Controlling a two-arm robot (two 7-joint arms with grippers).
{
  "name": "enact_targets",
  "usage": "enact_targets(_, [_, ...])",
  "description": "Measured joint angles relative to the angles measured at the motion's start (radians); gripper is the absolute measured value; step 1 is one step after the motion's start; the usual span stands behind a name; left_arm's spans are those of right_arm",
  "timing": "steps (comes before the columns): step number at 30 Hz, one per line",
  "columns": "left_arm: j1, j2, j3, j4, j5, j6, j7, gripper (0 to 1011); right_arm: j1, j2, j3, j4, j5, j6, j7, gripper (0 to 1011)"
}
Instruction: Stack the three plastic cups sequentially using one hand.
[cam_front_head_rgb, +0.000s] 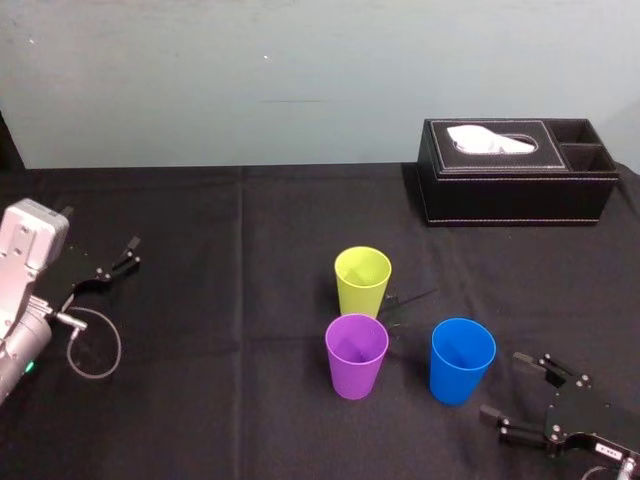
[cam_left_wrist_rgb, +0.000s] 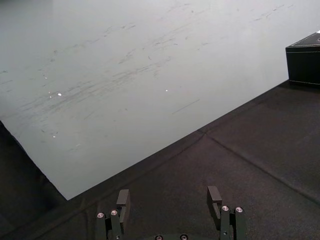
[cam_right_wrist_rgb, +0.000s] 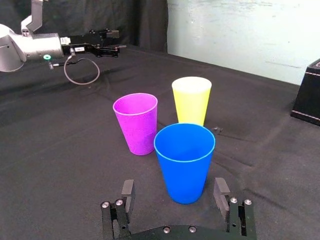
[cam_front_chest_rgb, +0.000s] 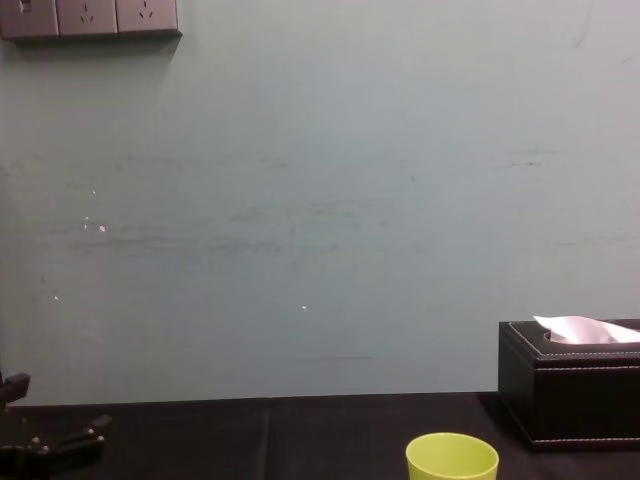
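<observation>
Three plastic cups stand upright and apart on the black cloth: the lime-green cup (cam_front_head_rgb: 362, 280) farthest back, the purple cup (cam_front_head_rgb: 356, 355) in front of it, and the blue cup (cam_front_head_rgb: 462, 360) to the right. My right gripper (cam_front_head_rgb: 508, 388) is low at the front right, open, with the blue cup (cam_right_wrist_rgb: 185, 160) just ahead of its fingers and not touching them. In the right wrist view the purple cup (cam_right_wrist_rgb: 136, 122) and lime-green cup (cam_right_wrist_rgb: 191, 100) stand beyond the blue one. My left gripper (cam_front_head_rgb: 128, 255) rests open at the far left of the table, away from the cups.
A black tissue box (cam_front_head_rgb: 515, 185) stands at the back right near the wall. A loop of grey cable (cam_front_head_rgb: 95, 345) hangs by the left arm. The lime-green cup's rim (cam_front_chest_rgb: 452, 458) shows low in the chest view.
</observation>
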Motion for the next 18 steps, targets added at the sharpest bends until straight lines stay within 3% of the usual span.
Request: enact_targets(18, [0.000,0.000,0.000,0.000,0.000,0.000,0.000,1011,0.083,-0.018,-0.053,0.044,0.007,0.028,0.012,1003])
